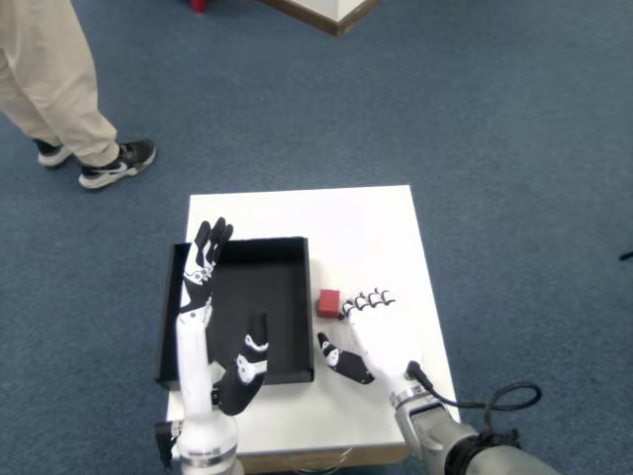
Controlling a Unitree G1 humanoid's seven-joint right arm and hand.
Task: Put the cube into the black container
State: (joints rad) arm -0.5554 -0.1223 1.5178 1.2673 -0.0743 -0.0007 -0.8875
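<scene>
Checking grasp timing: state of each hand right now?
Right hand: open, fingers beside the red cube, not holding it.
Left hand: open, fingers spread, holding nothing, over the black container.

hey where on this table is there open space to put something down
The back strip of the white table, beyond the black container, is bare, as is the container's floor. It's crowded at the front right, where the right hand sits beside the red cube.
</scene>
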